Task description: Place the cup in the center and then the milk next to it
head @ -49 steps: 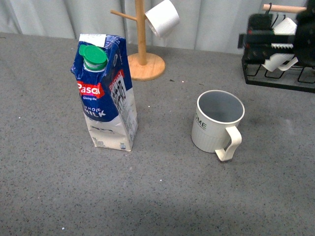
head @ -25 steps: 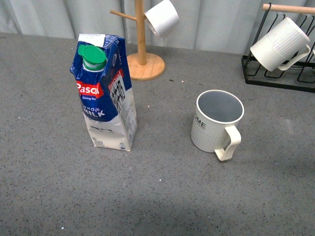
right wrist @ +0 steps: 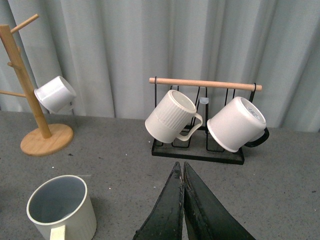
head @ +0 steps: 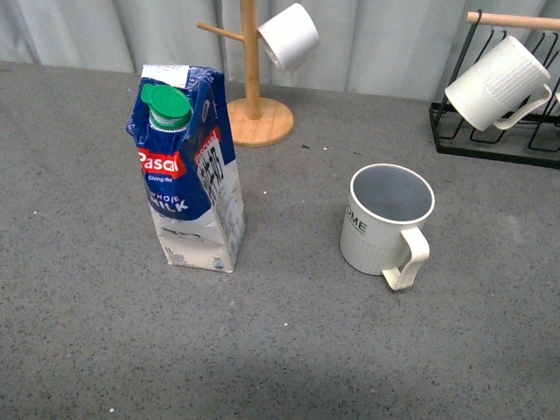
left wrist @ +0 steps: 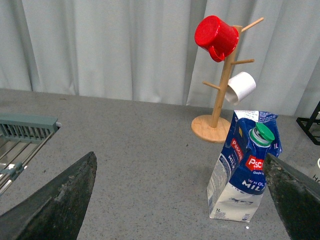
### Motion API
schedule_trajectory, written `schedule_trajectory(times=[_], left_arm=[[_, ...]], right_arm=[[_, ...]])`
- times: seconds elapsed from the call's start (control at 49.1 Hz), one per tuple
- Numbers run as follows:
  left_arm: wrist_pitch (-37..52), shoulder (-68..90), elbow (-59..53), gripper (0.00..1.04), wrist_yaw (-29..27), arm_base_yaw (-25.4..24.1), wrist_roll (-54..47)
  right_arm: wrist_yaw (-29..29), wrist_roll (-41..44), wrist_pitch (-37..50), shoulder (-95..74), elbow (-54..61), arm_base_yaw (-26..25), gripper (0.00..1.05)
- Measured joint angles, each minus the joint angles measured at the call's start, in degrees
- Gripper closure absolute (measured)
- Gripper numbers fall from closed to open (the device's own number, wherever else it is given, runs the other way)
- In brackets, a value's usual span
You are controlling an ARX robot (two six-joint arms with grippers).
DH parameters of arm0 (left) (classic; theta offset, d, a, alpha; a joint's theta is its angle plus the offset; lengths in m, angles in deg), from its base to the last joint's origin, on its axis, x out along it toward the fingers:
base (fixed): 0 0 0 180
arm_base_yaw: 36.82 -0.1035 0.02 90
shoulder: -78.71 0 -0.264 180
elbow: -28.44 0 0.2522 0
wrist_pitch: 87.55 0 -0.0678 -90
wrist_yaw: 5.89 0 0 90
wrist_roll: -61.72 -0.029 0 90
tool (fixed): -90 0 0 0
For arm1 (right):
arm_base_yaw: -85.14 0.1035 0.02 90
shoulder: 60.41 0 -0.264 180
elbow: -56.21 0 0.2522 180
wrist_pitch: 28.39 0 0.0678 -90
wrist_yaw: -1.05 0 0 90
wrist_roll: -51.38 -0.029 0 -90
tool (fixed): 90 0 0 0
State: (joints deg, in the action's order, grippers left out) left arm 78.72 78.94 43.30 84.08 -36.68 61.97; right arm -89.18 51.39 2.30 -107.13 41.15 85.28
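The cup (head: 385,223), an off-white ribbed mug with dark lettering and a grey-blue inside, stands upright on the grey tabletop right of the middle, handle toward the camera. It shows again in the right wrist view (right wrist: 62,207). The milk (head: 188,175), a blue and white carton with a green cap, stands upright left of the cup, a wide gap between them. My left gripper (left wrist: 180,156) is open, its dark fingers (left wrist: 55,200) spread wide, with the milk (left wrist: 245,170) ahead near one finger. My right gripper (right wrist: 180,165) is shut and empty, pointing toward the mug rack. Neither gripper appears in the front view.
A wooden mug tree (head: 254,87) stands behind the milk, holding a white mug (head: 289,33) and a red mug (left wrist: 216,36). A black wire rack (right wrist: 197,150) at the back right holds two white mugs (right wrist: 172,117). A grey dish rack (left wrist: 25,130) sits far left.
Earlier my right arm was in front of the black rack at the front view's upper right; it has since left that view. Cup and milk stay put.
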Motion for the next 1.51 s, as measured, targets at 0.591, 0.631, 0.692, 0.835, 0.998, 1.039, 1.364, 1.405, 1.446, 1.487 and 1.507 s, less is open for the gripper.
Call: schedule_trajectory(times=[0.591,0.631,0.692,0.835,0.998,1.039,1.364,1.405,1.446,1.487,1.507], left_arm=[[0.0,0.0,0.0,0.07,0.0,0.0,0.0],[0.0,0.0,0.0,0.07,0.0,0.0,0.0],[0.0,0.0,0.0,0.07,0.0,0.0,0.0],[0.0,0.0,0.0,0.07,0.0,0.0,0.0],[0.0,0.0,0.0,0.07,0.0,0.0,0.0],[0.0,0.0,0.0,0.07,0.0,0.0,0.0],[0.0,0.0,0.0,0.07,0.0,0.0,0.0],[0.0,0.0,0.0,0.07,0.0,0.0,0.0],[0.0,0.0,0.0,0.07,0.0,0.0,0.0],[0.0,0.0,0.0,0.07,0.0,0.0,0.0],[0.0,0.0,0.0,0.07,0.0,0.0,0.0]], right_arm=[[0.1,0.0,-18.9,21.1,1.0,0.0,1.04],[0.1,0.0,-20.1,22.3,1.0,0.0,1.04],[0.2,0.0,-22.2,24.5,1.0,0.0,1.04],[0.2,0.0,-25.3,27.7,1.0,0.0,1.04],[0.2,0.0,-28.1,30.5,1.0,0.0,1.04],[0.2,0.0,-28.8,31.3,1.0,0.0,1.04],[0.2,0.0,-33.4,35.9,1.0,0.0,1.04],[0.2,0.0,-33.9,36.4,1.0,0.0,1.04],[0.2,0.0,-34.4,36.9,1.0,0.0,1.04],[0.2,0.0,-38.1,39.6,1.0,0.0,1.04],[0.2,0.0,-39.2,40.4,1.0,0.0,1.04]])
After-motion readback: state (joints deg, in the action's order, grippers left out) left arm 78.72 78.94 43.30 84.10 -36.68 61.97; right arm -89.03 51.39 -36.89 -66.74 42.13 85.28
